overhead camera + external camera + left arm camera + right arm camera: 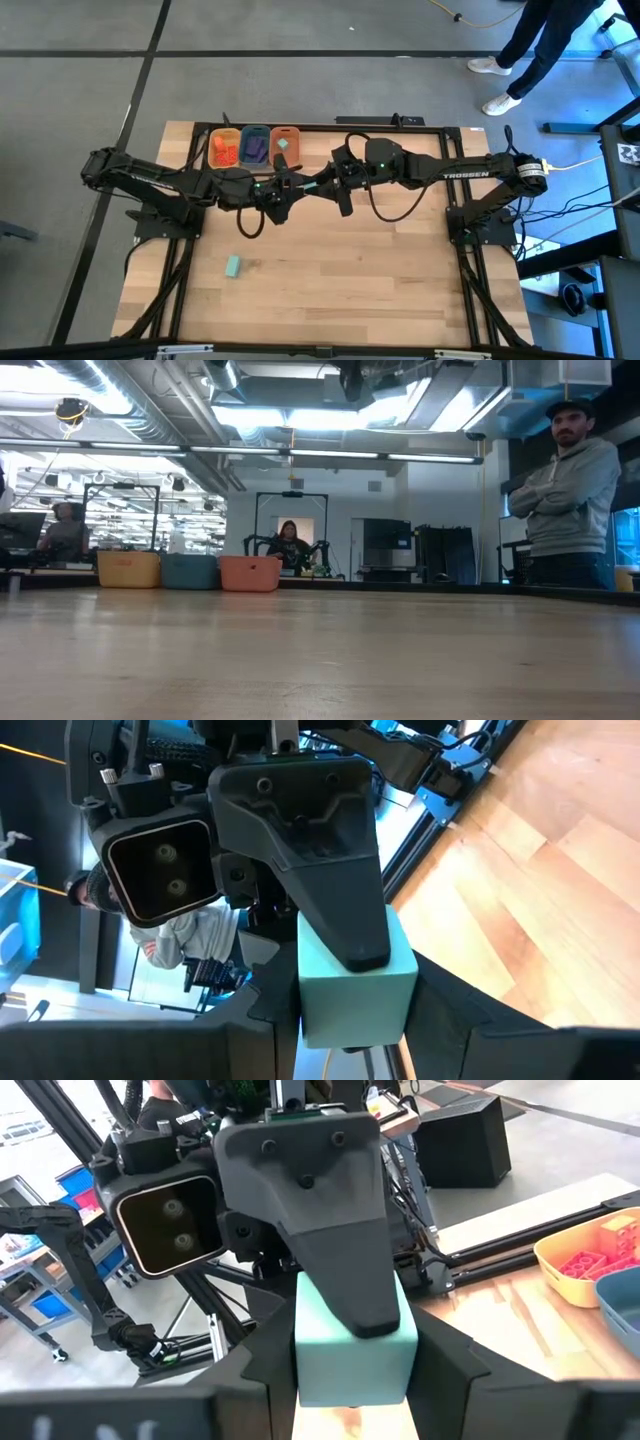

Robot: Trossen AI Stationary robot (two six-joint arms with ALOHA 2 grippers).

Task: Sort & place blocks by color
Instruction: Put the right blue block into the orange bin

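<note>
A mint-teal block (355, 995) hangs in the air over the middle of the table, between my two grippers, which meet tip to tip. My left gripper (300, 188) comes from the table's left and my right gripper (328, 184) from its right; both are shut on this block. A second mint-teal block (232, 265) lies flat on the table nearer the front left. The yellow tub (224, 148) holds orange-red blocks, the blue tub (254, 146) purple ones, and the orange tub (285, 143) a teal one. My left gripper (355, 1045) has the block between its two fingers, one on each of two opposite sides (310, 1010). It comes level from the table's left. One of its fingers (345, 1280) lies across the block's face. The block is lifted clear of the table. My right gripper (355, 1395) pinches the same block by its other pair of opposite sides (305, 1360), coming level from the table's right. One of its fingers (340, 910) lies over the block's face, crosswise to my left gripper's fingers.
The three tubs stand in a row at the table's far edge, left of centre (190, 571). Bare wood lies under and in front of the arms. A person (570, 490) stands beyond the far right side of the table.
</note>
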